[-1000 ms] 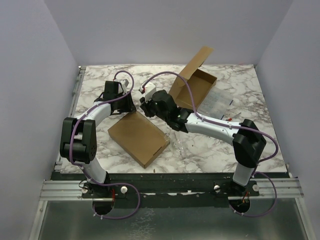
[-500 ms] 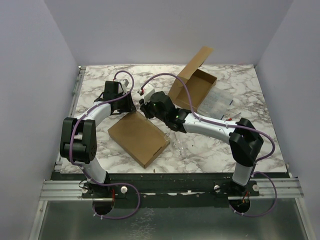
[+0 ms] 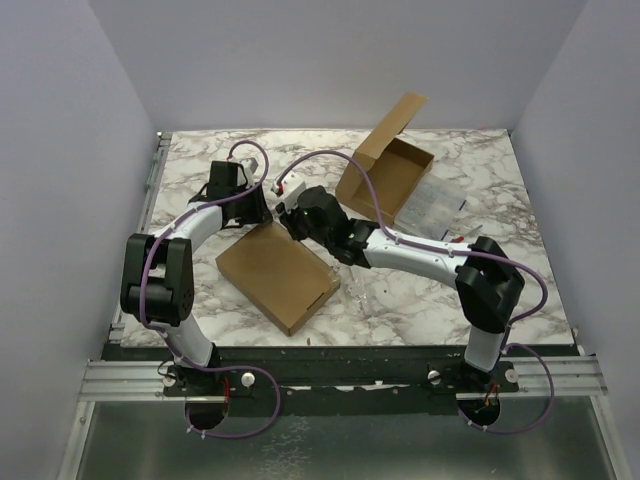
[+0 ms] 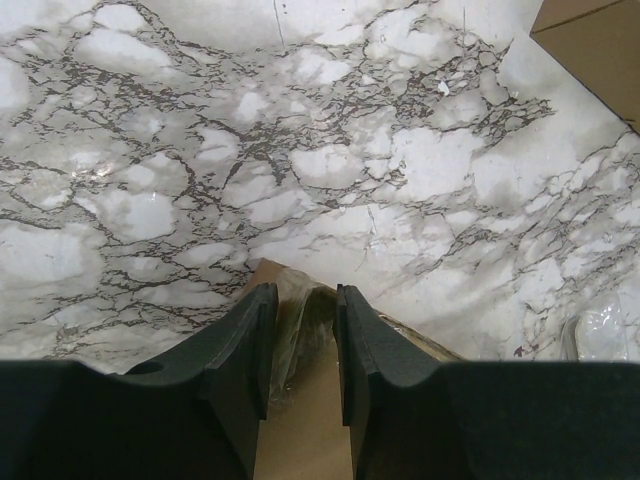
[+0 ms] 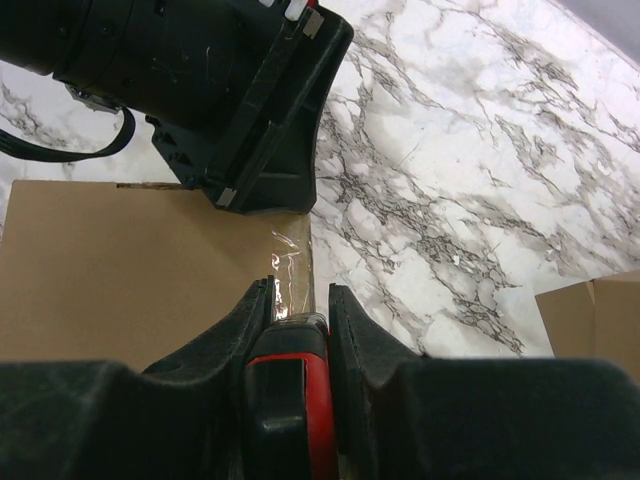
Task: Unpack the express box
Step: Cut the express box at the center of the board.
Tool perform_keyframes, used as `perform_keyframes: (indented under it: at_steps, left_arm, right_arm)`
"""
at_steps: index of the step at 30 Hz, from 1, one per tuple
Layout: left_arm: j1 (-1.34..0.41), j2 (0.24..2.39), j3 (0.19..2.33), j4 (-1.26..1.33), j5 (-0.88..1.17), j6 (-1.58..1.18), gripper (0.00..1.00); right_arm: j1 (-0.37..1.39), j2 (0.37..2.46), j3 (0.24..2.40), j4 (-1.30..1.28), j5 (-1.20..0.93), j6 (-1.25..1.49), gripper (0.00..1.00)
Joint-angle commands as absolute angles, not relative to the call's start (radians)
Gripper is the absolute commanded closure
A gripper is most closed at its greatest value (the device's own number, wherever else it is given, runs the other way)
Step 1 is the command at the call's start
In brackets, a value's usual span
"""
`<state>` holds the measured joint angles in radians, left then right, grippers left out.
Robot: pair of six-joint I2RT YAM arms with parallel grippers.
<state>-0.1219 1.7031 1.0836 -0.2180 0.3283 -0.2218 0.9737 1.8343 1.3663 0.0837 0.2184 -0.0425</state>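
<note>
- Since a second ago, the right gripper has slid a little to the left, closer to the left gripper. The left gripper has stayed where it was.
- The closed box is brown cardboard and has not moved. It lies flat on the marble table, left of the middle and close to the front edge. It is turned so that one corner points to the back.
- Both grippers meet at that back corner of the closed box.
- The right gripper is squeezed tight on a red cutter. The cutter sticks out between the two black fingers and points at the edge of the box.
- A strip of clear tape shines on the box just in front of the cutter. I cannot tell if the cutter touches it.
- The left gripper sits over the same corner from the other side. Its two fingers are a little way apart, and the taped corner shows in the gap. I cannot tell if they pinch it or only press on it.
- An open box stands near the back edge, right of the middle, with one flap up.
- A clear plastic bag lies flat just beside the open box, toward the right edge.
</note>
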Motion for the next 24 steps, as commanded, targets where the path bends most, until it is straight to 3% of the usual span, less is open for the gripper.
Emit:
perform_keyframes:
  at_steps: [1, 24]
  left_arm:
    - [-0.119, 1.758, 1.068, -0.282, 0.208, -0.187, 0.67]
    - [-0.119, 1.781, 1.060, -0.254, 0.125, -0.176, 0.69]
  right_arm:
    - [0.989, 1.845, 1.346, 0.004, 0.241, -0.055, 1.00]
    - [1.052, 1.660, 1.236, -0.323, 0.333, 0.103, 1.00]
